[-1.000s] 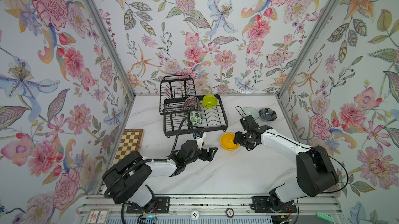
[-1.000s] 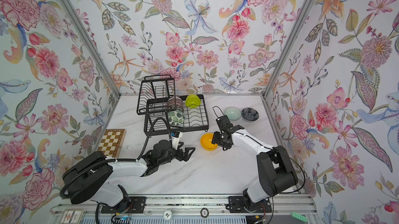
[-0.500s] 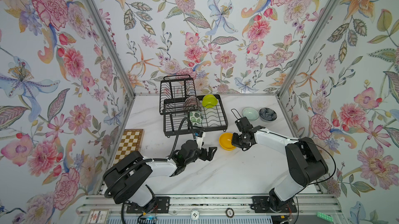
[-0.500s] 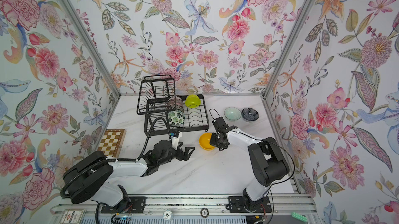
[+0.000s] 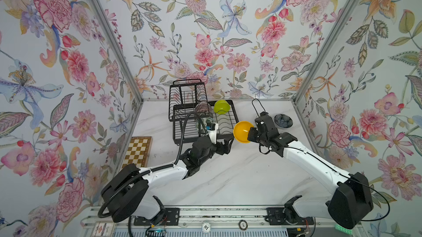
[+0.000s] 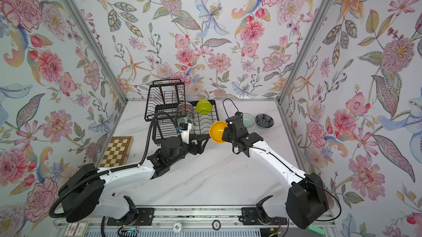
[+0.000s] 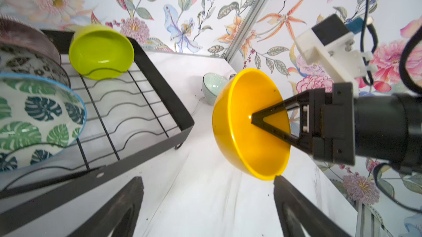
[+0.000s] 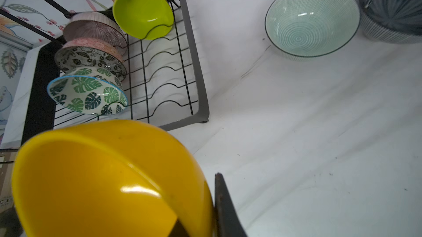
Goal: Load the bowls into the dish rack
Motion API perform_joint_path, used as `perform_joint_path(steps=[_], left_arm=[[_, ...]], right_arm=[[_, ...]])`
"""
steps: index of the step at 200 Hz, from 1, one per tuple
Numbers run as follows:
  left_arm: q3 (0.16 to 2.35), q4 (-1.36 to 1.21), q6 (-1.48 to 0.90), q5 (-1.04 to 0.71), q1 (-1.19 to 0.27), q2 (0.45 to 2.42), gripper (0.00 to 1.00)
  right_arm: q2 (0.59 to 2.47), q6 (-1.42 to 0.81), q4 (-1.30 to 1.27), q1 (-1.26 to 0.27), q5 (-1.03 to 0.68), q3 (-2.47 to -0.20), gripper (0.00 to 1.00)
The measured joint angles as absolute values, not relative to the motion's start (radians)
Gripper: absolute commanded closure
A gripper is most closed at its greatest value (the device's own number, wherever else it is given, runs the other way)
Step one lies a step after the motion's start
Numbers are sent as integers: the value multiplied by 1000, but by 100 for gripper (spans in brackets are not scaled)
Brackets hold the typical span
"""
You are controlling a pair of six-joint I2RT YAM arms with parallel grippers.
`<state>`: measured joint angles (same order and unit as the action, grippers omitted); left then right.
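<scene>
Left wrist view: the orange-yellow bowl (image 7: pixel 235 101) is shown pinched at its rim by the right gripper (image 5: pixel 250 133). One finger is seen inside the cavity, and the bowl is tipped on edge w/ its mouth turned away from the dish rack (image 7: pixel 164 82). It is held just beside the rack's near right corner, apparently clear of the table (image 8: pixel 296 133). The left gripper (image 7: pixel 207 180) is seen empty, jaws spread wide, well above the table, w/ one fingertip near the bowl's underside.

Handling, as judged: the bowl is glossy and thin-walled, prob. plastic, so it is expected to be light & stiff, not esp. fragile, but slick. A rim pinch is thought adequate for the weight. The bowl could be swivelled in the jaws if knocked against a wire.

Four bowls are seen racked on edge in the lower tray. The pink ribbed bowl (image 8: pixel 96 30), black-and-white bowl (image 8: pixel 91 61) & green-leaf bowl (image 8: pixel 86 94) are packed in a row. The lime green bowl (image 8: pixel 141 9) is set apart at the far corner, w/ free slots beside it.

Right wrist view: the outer finger is shown against the bowl's wall. The pale celadon bowl (image 8: pixel 310 21) & dark blue bowl (image 8: pixel 392 7) are seen just beside each other on the table, well apart from the rack. The dark blue one is not shown by the left wrist cam, which gives more of the inner finger. The chessboard (image 5: pixel 138 150) & upper basket (image 5: pixel 187 92) are given only in both top views.
</scene>
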<state>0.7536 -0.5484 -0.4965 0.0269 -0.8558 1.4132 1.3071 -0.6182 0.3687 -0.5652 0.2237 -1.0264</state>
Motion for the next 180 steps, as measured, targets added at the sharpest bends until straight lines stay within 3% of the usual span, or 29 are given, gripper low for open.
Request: perform_joint_path(steps=[34, 65, 124, 151, 180], left_arm=[[937, -452, -494, 93, -857, 1422, 19], [1067, -381, -497, 145, -858, 1485, 38], [1113, -367, -497, 157, -866, 1565, 71], [1122, -379, -491, 153, -871, 1581, 89], [1125, -361, -462, 193, -869, 1605, 100]], right_arm=[[1275, -587, 299, -628, 287, -1045, 95], [1268, -563, 238, -648, 342, -1060, 95], [1207, -535, 167, -662, 413, -1035, 94], [1201, -524, 143, -662, 416, -1011, 89], [1206, -506, 152, -676, 398, -1007, 80]])
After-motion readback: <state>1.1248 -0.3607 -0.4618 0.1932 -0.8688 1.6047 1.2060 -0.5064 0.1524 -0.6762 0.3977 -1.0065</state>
